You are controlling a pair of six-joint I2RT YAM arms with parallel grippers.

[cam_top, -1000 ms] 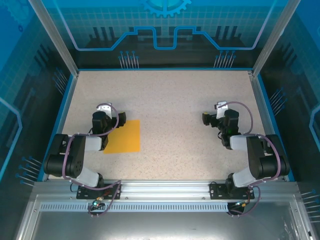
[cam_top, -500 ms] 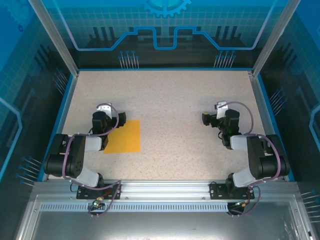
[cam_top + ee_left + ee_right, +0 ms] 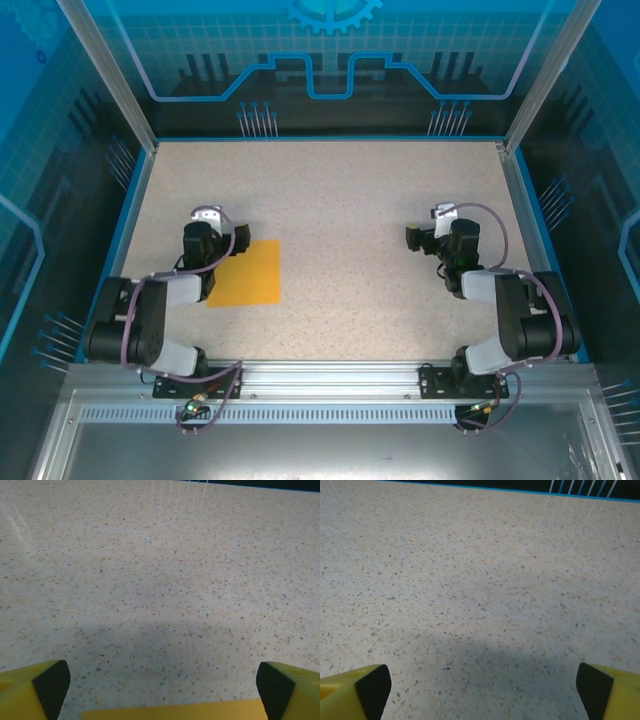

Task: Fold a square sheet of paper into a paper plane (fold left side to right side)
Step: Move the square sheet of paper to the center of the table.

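My left gripper (image 3: 162, 682) gapes wide and empty. Only that arm's elbow has crept outward this last second, so no fold has begun. The right gripper (image 3: 482, 682) is wide too, well apart. The square sheet of paper (image 3: 248, 275) lies flat beside the left gripper, edges parallel to the worktop (image 3: 350, 200) sides, with no long axis.

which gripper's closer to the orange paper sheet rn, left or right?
Left. The left gripper hangs open at the far left corner of the square sheet of paper. The right gripper, also open, is across the table, well off to the sheet's right.
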